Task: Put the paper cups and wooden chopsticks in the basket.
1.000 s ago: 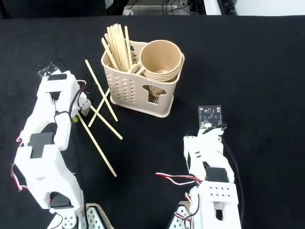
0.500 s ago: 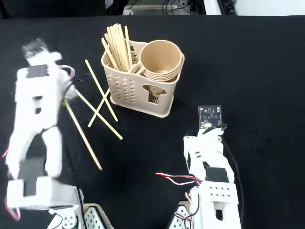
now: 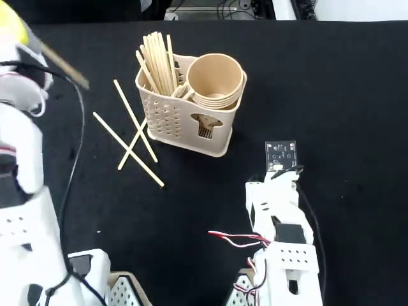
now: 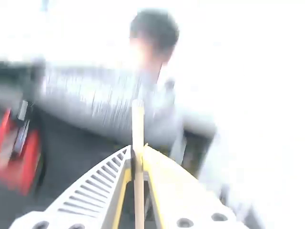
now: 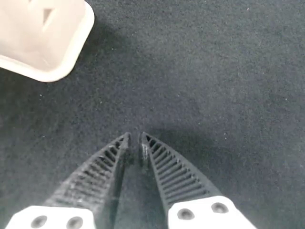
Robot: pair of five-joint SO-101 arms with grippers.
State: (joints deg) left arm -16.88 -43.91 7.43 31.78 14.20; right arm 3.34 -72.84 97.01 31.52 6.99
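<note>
Well left of the basket (image 3: 185, 127), the left gripper (image 4: 137, 153) clamps a chopstick (image 4: 137, 126); best bring it over tip-down before releasing. The right gripper (image 5: 134, 138) is closed, empty.

One wooden chopstick (image 4: 137, 125), pinched in the left gripper (image 4: 137, 151), one side white and ribbed, the other yellow, stick end projecting past the tips; background blurred beyond telling.

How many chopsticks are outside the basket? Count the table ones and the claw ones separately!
Lying on the black table, thin wooden chopsticks: 3
Gripped in the left claw, thin wooden chopstick: 1
Total outside the cream plastic basket: 4
</note>
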